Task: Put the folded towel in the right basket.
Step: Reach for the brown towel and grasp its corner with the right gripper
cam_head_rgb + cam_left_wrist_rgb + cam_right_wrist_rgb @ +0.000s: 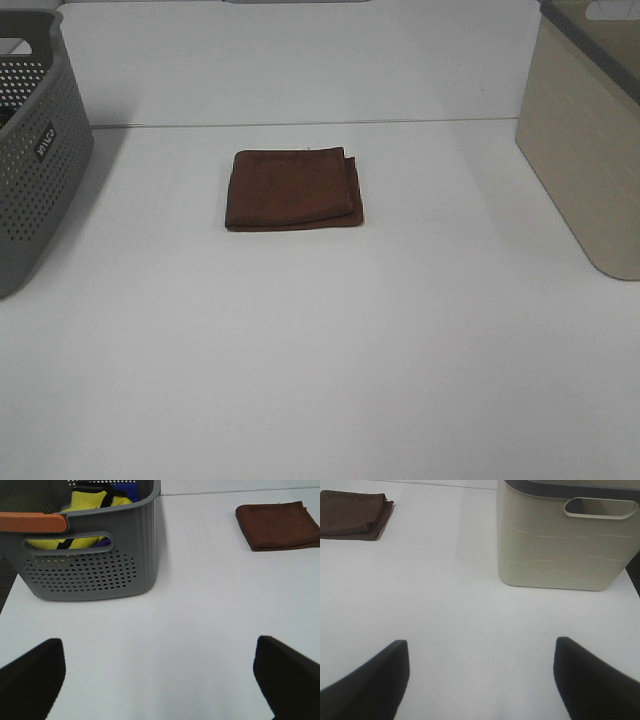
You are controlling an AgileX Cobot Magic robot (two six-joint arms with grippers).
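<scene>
A brown folded towel [292, 189] lies flat on the white table, near the middle and toward the back. It also shows in the left wrist view [278, 525] and in the right wrist view [354, 515]. The beige right basket [590, 150] stands at the table's right edge; the right wrist view shows its wall and handle slot [560, 545]. Neither gripper appears in the exterior high view. My left gripper [160, 680] is open and empty over bare table. My right gripper [480, 675] is open and empty, near the beige basket.
A grey perforated basket [30, 150] stands at the table's left edge. In the left wrist view it [100, 565] holds yellow and blue cloth, with an orange handle piece [32, 521] on its rim.
</scene>
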